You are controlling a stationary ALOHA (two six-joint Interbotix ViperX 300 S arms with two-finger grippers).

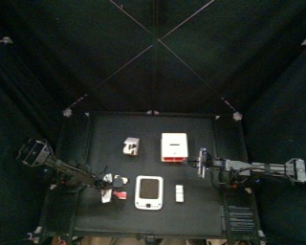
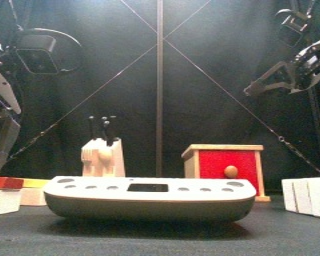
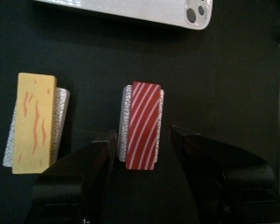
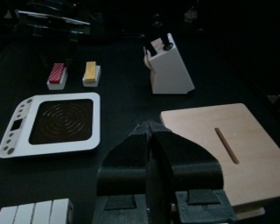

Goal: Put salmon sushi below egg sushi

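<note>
The salmon sushi (image 3: 145, 122), striped red and white on top, lies on the worktop (image 1: 104, 134) near its front left corner, between the 2 fingers of the left gripper (image 3: 143, 150), which stand open on either side of it; whether the pads touch its sides I cannot tell, and nothing shows it lifted. Just beside it lies the egg sushi (image 3: 38, 121), a yellow block on a pale base, parallel to the salmon piece and apart from it by a narrow strip of bare worktop. Beyond both, toward the middle of the front edge, lies a white phone-like slab (image 1: 148, 191), and a small white piece (image 1: 180, 195) sits just past that. Farther back stand a pale knife block (image 1: 130, 145) and a box with a red front (image 2: 224, 167), well apart from the sushi. The right gripper (image 4: 163, 144) hangs over the right side of the worktop with its fingers shut on nothing. The step in hand looks like the release of the salmon piece. The next move likely calls for drawing the open gripper up and away from the salmon piece, without nudging that.
</note>
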